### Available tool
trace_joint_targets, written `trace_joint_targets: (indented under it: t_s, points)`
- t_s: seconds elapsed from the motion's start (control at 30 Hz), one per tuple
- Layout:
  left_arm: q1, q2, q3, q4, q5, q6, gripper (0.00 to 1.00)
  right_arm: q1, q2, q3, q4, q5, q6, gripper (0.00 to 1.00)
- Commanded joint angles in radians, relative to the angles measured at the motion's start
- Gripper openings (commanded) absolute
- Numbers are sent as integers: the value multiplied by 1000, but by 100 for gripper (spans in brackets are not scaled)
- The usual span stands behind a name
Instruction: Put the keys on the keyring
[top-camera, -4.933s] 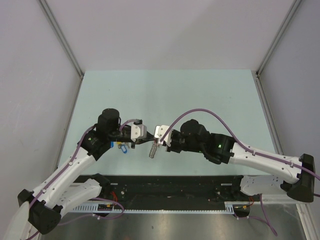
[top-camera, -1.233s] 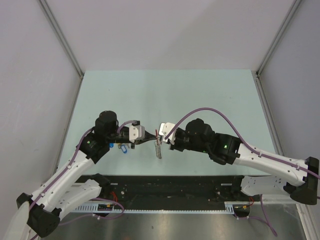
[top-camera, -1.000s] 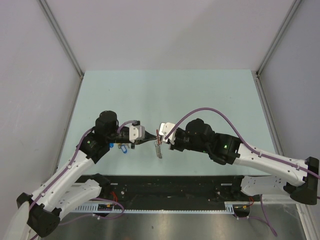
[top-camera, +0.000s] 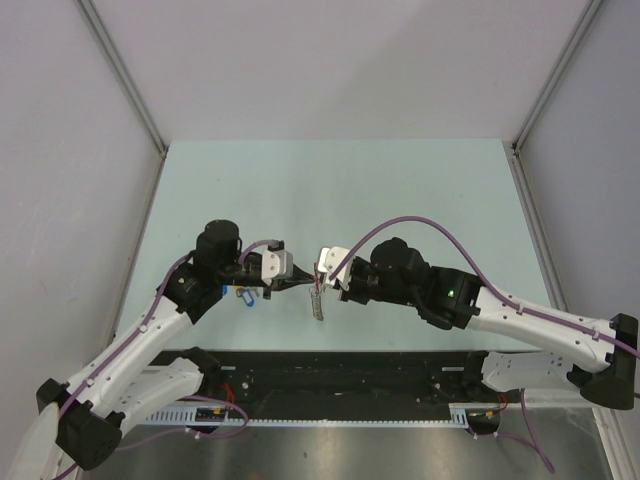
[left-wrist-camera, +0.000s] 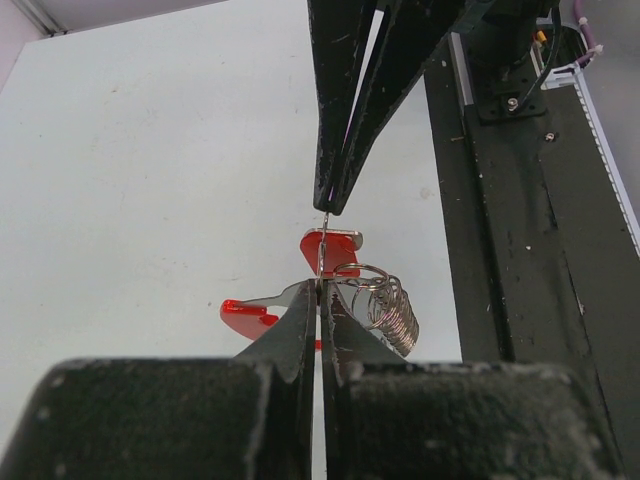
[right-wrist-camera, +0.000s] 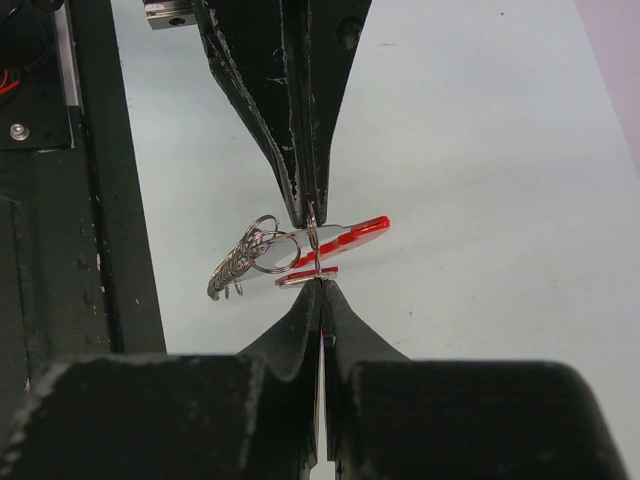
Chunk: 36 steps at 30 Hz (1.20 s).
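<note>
The work cell is bounded by plain grey-white walls (top-camera: 330, 70) with aluminium corner posts, and its floor is a pale mint-green table (top-camera: 400, 190) with a black mounting rail (top-camera: 350, 370) along the near edge. The white-and-black left arm (top-camera: 150, 330) rises from the near left corner and bends inward, its wrist pointing right. The white-and-black right arm (top-camera: 520, 315), with a purple cable looped over it, reaches in from the near right corner, its wrist pointing left. The two wrists face each other tip to tip above the near centre of the table. The left gripper (left-wrist-camera: 320, 295) has its fingers pressed together, pinching a thin metal ring of the keyring (left-wrist-camera: 390, 305), a grey metallic spring-like coil with red-headed keys on it. The right gripper (right-wrist-camera: 320, 290) is likewise closed, pinching the same item from the opposite side. The keyring is held between both tips, clear of the table, with the coil dangling toward the near edge. A small blue-headed key (top-camera: 243, 296) lies on the table just beside the left wrist, partly hidden by it.
</note>
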Motion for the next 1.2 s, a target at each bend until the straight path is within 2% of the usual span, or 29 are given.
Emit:
trace_joint_targets:
  t_s: [0.0, 0.87, 1.17]
  points:
    - [-5, -6, 36, 11, 50, 18, 0, 10, -4, 13, 69, -20, 21, 0]
    - [-13, -6, 42, 7, 58, 13, 0, 15, 23, 15, 69, 0, 7, 0]
    - [-14, -116, 23, 15, -188, -80, 0, -37, 20, -20, 25, 76, 80, 0]
